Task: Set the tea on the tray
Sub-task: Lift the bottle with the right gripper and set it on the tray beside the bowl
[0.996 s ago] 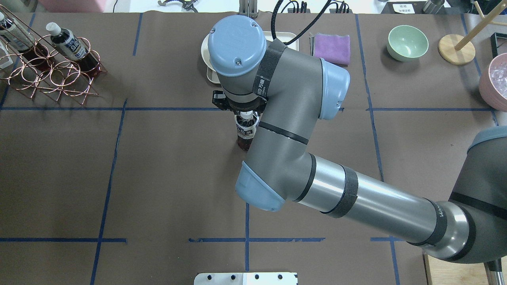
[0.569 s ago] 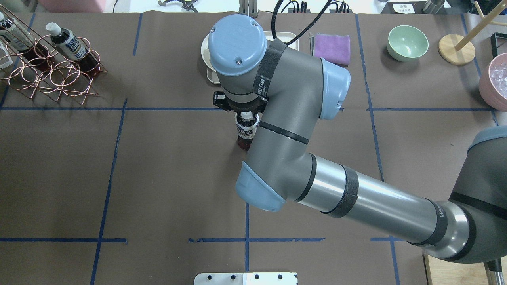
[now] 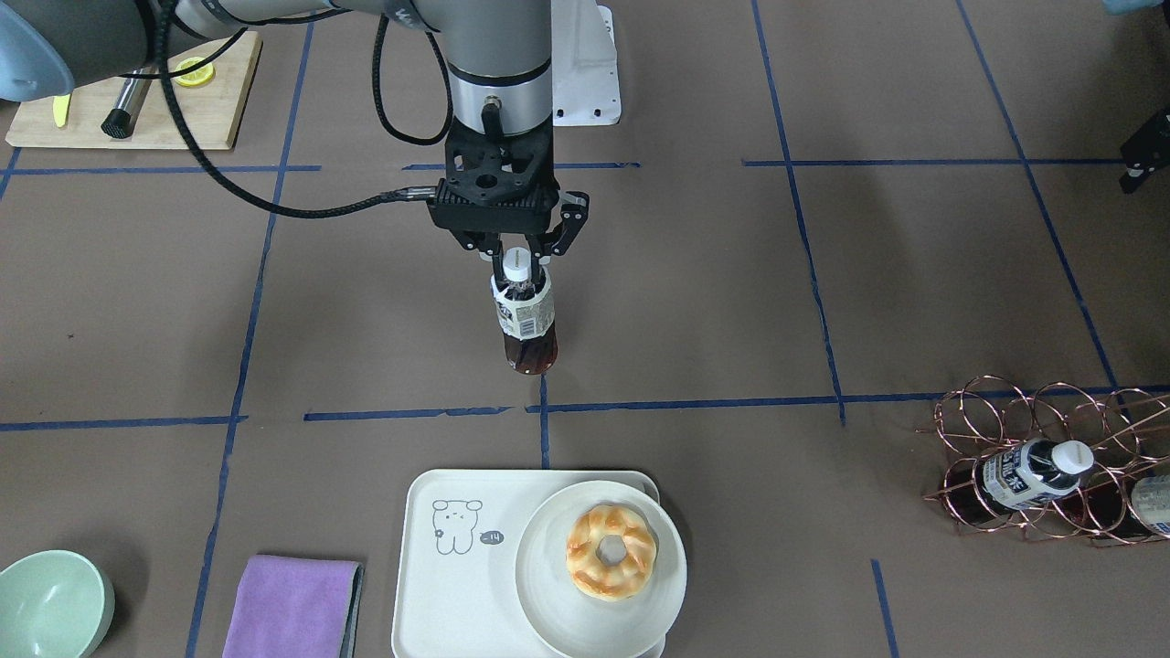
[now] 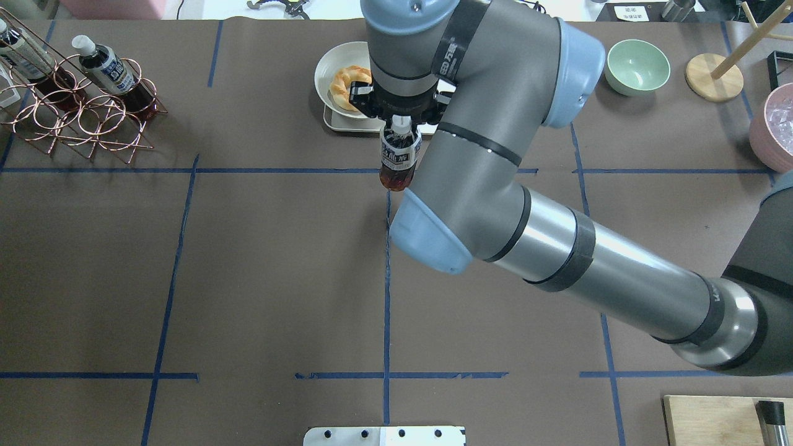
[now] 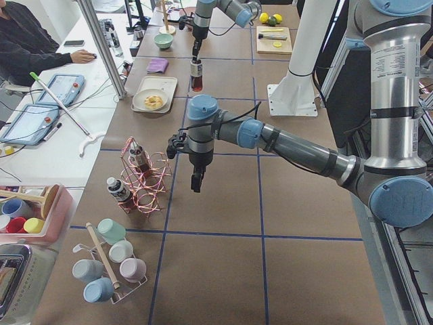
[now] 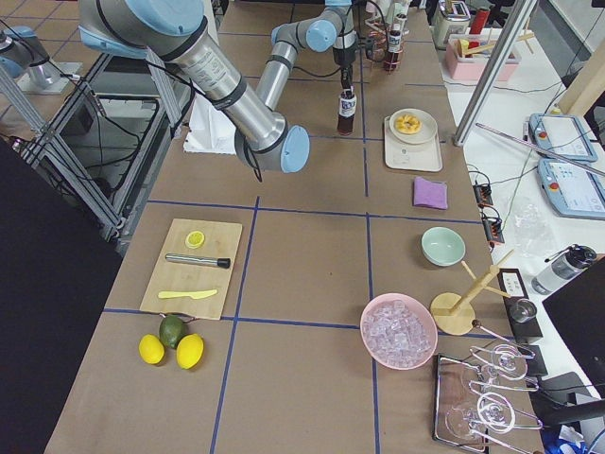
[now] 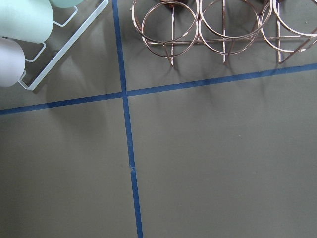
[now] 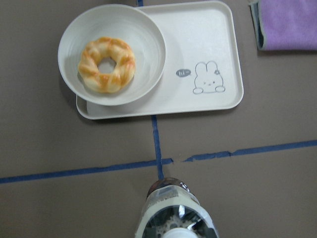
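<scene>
From across the table: far left of the right claw, nearer me, sit a pale green ceramic bowl and a folded purple cloth. Straight ahead of the claw, towards me, lies the cream rectangular plastic tray with its line-drawn bunny, carrying a round cream plate and a glazed ring doughnut. The claw is pinched narrow around the top of the small clear bottle of dark brown tea, which hangs upright beneath it, short of the tray. Far right stands a copper wire rack of similar bottles. The left claw hovers near that rack; its fingers' spread I cannot tell.
</scene>
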Action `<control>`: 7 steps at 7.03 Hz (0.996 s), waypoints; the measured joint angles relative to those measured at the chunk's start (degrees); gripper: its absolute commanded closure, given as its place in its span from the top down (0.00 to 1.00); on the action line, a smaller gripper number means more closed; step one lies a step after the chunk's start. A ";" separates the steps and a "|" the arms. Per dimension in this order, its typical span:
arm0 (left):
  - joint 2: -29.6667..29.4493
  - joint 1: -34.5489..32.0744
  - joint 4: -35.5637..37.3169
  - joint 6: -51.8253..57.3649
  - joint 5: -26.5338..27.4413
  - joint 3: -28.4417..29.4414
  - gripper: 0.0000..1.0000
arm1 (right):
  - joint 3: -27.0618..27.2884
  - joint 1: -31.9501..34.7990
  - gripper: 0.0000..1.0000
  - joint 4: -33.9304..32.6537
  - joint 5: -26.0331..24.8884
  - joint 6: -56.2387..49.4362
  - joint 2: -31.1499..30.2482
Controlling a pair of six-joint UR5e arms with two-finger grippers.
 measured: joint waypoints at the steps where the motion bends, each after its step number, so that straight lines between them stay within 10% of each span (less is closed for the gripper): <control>1: -0.02 0.00 0.00 0.00 0.00 -0.11 1.00 | -1.18 3.63 0.00 0.31 1.48 -3.29 0.19; 7: -0.53 -1.20 0.00 0.03 0.00 -0.64 1.00 | -29.03 13.61 0.00 17.29 6.96 -12.79 5.96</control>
